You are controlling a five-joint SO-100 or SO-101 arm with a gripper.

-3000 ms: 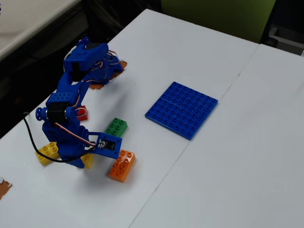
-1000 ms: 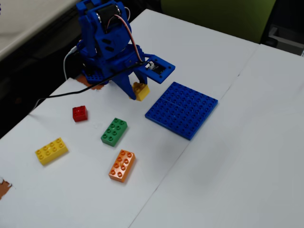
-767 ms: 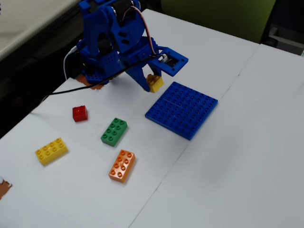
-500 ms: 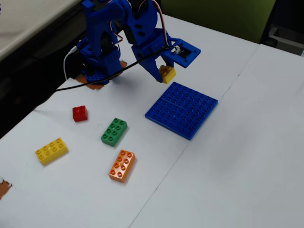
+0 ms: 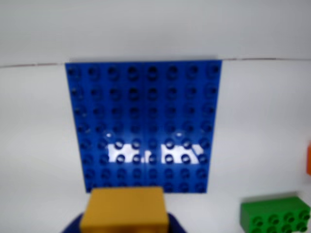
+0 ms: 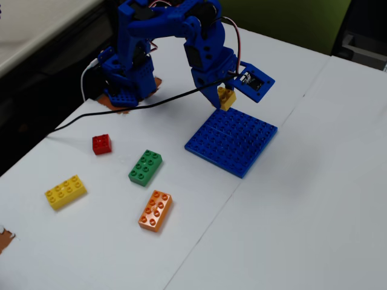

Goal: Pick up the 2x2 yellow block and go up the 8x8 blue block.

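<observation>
The 8x8 blue block (image 5: 144,125) lies flat on the white table; it also shows in the fixed view (image 6: 231,141). My gripper (image 6: 225,99) is shut on the 2x2 yellow block (image 6: 227,97) and holds it in the air just above the plate's far edge, near its far corner. In the wrist view the yellow block (image 5: 125,210) fills the bottom centre between the blue jaws, just in front of the plate's near edge. Its studs are hidden.
A green brick (image 6: 145,167), an orange brick (image 6: 155,210), a longer yellow brick (image 6: 65,191) and a small red brick (image 6: 101,144) lie left of the plate in the fixed view. The green brick (image 5: 275,215) shows at the wrist view's bottom right. A black cable (image 6: 115,112) crosses the table.
</observation>
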